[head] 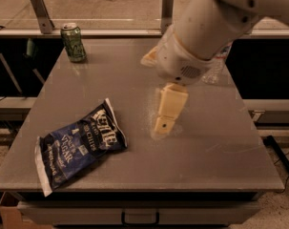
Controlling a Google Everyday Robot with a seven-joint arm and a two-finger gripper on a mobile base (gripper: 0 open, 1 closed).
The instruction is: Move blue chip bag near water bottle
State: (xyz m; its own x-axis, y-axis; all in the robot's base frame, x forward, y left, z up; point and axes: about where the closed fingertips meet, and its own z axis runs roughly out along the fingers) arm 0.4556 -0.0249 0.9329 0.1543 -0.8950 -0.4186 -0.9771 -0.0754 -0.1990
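Hanging over the middle of the surface [215, 147], the claw [165, 120] is likely placed to reach the bag [79, 144], laid flat near the front edge, well apart from the bottle [215, 70]. It is wide open.

Grey table [220, 142] — metal posts [40, 9] behind.

The cream gripper [165, 122] hangs above the grey counter [220, 151], with open surface between it and the crinkly navy foil chip bag [79, 144]. The white arm [206, 30] crowds the clear plastic water bottle [215, 69]. The green drink can [73, 42] stands well apart.
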